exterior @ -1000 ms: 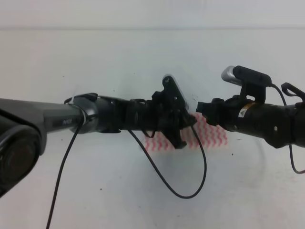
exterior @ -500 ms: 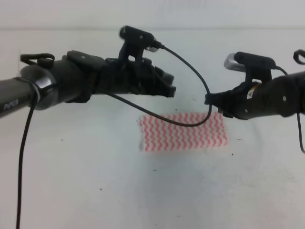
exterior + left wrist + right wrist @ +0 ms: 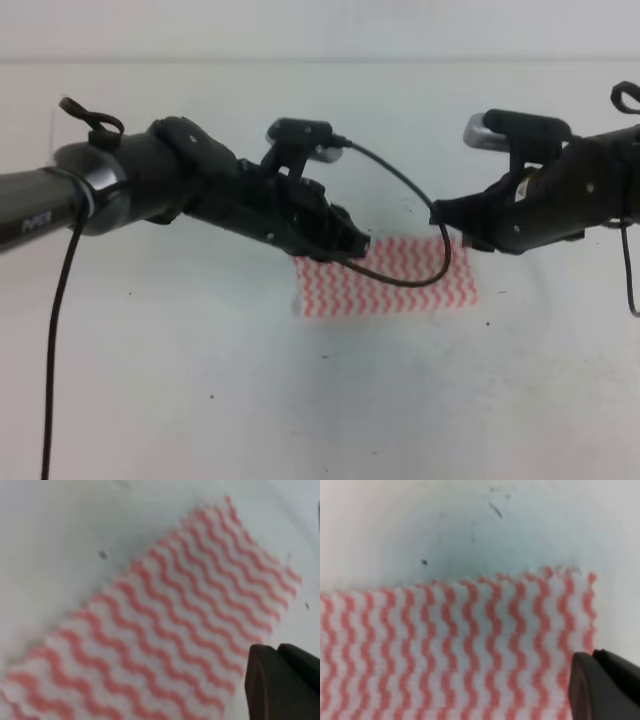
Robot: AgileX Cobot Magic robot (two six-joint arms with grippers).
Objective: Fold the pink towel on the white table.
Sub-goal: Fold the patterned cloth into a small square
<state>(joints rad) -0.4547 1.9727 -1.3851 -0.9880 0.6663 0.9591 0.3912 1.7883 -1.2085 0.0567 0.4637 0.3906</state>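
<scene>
- Two black arms are seen over the white worktop (image 3: 200, 400) in the high view, one reaching in from each side, and the pink towel (image 3: 385, 290) lies flat between their tips, near the middle of the view.
- The pink towel is seen as a wide rectangle of pink-red and white wavy stripes, spread flat on the worktop with no raised fold visible in the high view.
- The left gripper (image 3: 352, 243) is held over the towel's upper left corner, and part of that corner is covered by it; the state of its jaws cannot be told, since contact with the cloth is hidden from above.
- In the left wrist view the towel (image 3: 160, 630) is shown running diagonally across the frame, and only a dark fingertip (image 3: 280, 680) is seen at the lower right edge, beside the cloth's border.
- The right gripper (image 3: 450, 222) is held at the towel's upper right corner; the gap of its jaws cannot be told either.
- In the right wrist view the towel's (image 3: 445, 650) upper edge and right corner are shown flat on the worktop, with one dark fingertip (image 3: 605, 685) at the lower right.
- A black cable (image 3: 425, 255) is looped from the left wrist camera across the towel's top edge.
- A few small dark specks are seen on the worktop.
</scene>
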